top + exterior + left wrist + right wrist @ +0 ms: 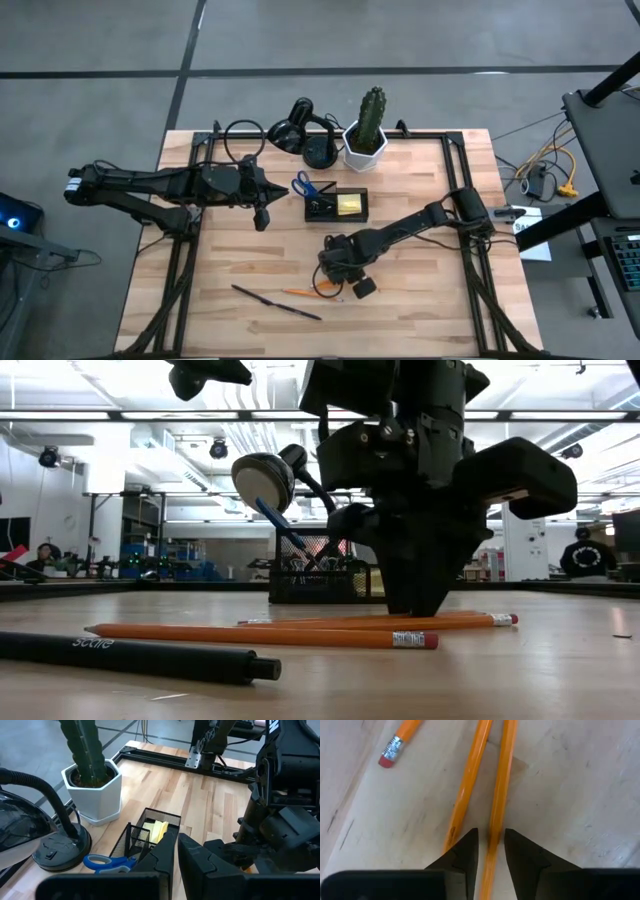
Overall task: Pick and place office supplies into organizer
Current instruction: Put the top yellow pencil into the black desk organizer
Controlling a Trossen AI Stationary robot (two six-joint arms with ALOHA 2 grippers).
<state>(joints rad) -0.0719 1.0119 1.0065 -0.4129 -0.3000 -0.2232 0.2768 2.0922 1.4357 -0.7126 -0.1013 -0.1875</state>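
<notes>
The right end effector (487, 847) is pressing its fingertips down to the table (420, 320), its two dark fingers (462, 852) standing narrow on either side of one orange pencil (499, 795). The pencil is sitting in the gap between them, but whether the fingers are already gripping it I cannot tell. A second orange pencil (467, 785) is lying just beside the first, outside one finger, and a third, eraser-tipped pencil (400, 740) is resting near it. In the low view the pencils (300, 632) are lying at the foot of this end effector, with a thin dark pen (130, 657) nearer the camera.

The left end effector (177, 857) is hovering with its fingers pressed together, holding nothing. Just ahead of it the black organizer (147, 827) is sitting with the yellow sticky-note pad (157, 830) inside one compartment, and the blue-handled scissors (107, 863) are standing in another. Beyond stand the white cactus pot (95, 790) and the black desk lamp (55, 850).
</notes>
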